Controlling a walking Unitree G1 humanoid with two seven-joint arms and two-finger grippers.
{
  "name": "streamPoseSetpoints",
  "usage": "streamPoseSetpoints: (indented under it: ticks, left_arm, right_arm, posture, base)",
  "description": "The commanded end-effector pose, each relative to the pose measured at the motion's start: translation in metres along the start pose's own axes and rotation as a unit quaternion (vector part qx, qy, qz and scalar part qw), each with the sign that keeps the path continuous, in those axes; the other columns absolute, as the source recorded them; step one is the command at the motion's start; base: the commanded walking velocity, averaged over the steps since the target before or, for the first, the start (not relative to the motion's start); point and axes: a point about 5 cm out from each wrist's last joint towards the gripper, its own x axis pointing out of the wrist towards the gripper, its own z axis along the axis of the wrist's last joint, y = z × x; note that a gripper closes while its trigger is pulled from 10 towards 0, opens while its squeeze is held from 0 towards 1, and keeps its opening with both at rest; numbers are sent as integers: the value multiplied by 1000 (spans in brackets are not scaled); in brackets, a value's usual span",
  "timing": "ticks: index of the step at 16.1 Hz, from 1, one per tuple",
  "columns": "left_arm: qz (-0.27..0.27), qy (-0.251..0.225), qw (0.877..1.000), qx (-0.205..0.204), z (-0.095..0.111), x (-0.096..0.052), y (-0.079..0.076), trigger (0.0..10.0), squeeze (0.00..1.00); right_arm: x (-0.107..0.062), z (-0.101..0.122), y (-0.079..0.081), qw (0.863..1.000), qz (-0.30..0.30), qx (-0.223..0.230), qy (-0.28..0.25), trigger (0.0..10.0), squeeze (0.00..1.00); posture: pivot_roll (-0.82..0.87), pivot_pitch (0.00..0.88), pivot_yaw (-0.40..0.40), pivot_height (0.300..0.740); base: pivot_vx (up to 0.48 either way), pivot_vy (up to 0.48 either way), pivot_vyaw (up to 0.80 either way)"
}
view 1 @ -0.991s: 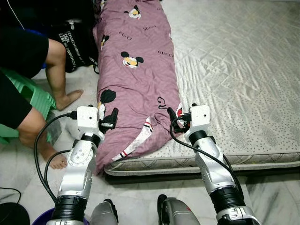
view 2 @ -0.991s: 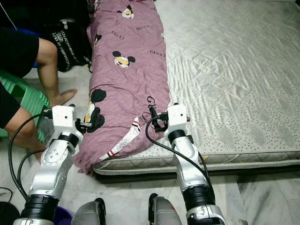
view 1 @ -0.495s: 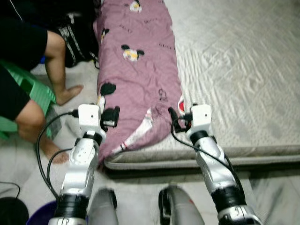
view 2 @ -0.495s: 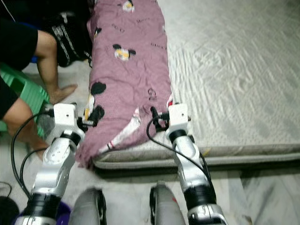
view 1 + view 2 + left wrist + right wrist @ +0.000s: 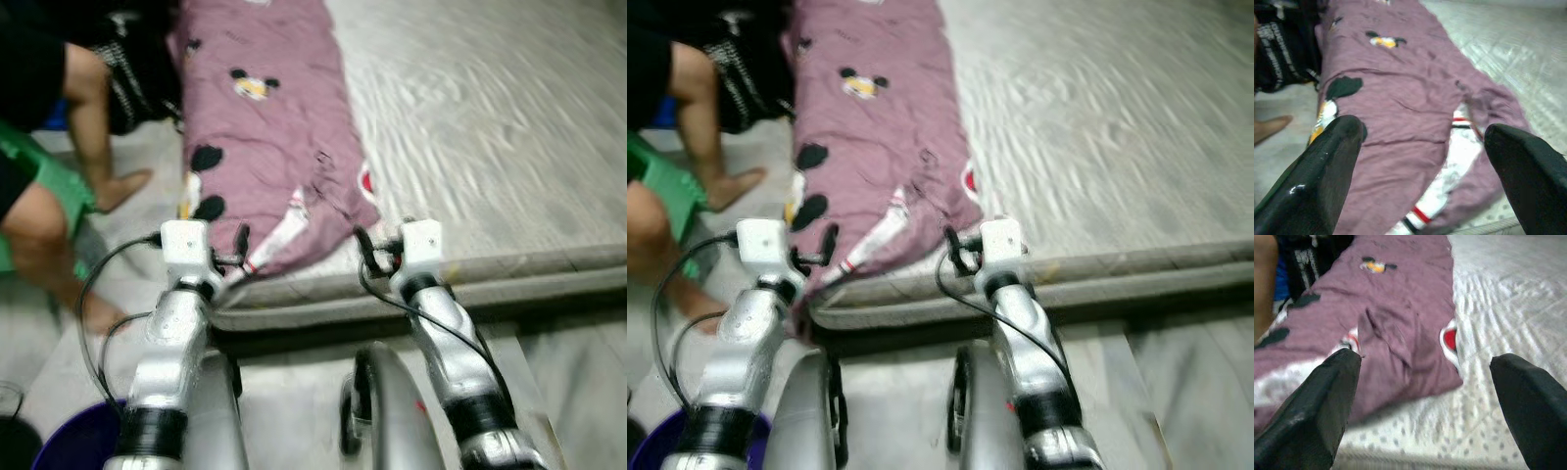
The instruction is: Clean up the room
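Observation:
A purple blanket (image 5: 265, 137) printed with cartoon mice lies lengthwise along the left side of a grey quilted mattress (image 5: 509, 127). Its near end is rumpled, showing a white striped lining (image 5: 1459, 161), and hangs over the mattress's front left corner. My left gripper (image 5: 1422, 131) is open and empty, just short of that near left end. My right gripper (image 5: 1425, 361) is also open and empty, at the mattress's front edge in front of the blanket's near right corner (image 5: 1444, 377). Neither gripper touches the cloth.
A person sits at the left on a green stool (image 5: 49, 181), bare foot (image 5: 118, 186) on the floor beside the mattress. A black bag with white lettering (image 5: 137, 69) lies behind the leg. A blue bucket (image 5: 78, 446) stands at bottom left. The head views are blurred.
The whole picture has shifted and blurred, so the camera moved; the mattress's front edge now sits higher in view. Both grippers stay open, now at the front edge rather than over the blanket.

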Motion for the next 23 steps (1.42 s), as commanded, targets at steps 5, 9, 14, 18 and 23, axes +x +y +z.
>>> streamPoseSetpoints:
  ticks: [5, 9, 14, 18, 23]
  left_arm:
    - [2, 12, 1000, -17, -8, -7, 3, 10000, 0]
    - [-9, 11, 1000, -23, -7, -8, 0, 10000, 0]
    - [-11, 14, 999, -27, -7, -8, -1, 10000, 0]
    - [-12, 12, 999, -33, -7, -7, -1, 10000, 0]
    - [-13, 12, 999, -35, -6, -5, -2, 10000, 0]
  right_arm:
    - [2, 2, 5, 1000, 20, -13, -7, 10000, 0]
    - [1, 3, 7, 999, 23, -18, -12, 10000, 0]
    - [2, 2, 5, 1000, 22, -17, -8, 10000, 0]
    - [3, 2, 5, 1000, 20, -17, -7, 10000, 0]
    - [5, 3, 4, 1000, 19, -20, -6, 10000, 0]
  posture:
    - [-13, 224, -7, 614]
    - [-14, 224, -6, 614]
    - [-15, 226, -12, 614]
    - [-18, 235, -13, 614]
    - [-18, 238, -15, 614]
  base:
    - [0, 0, 0]
    - [0, 0, 577]
    - [0, 0, 0]
    - [146, 0, 0]
    - [356, 0, 0]
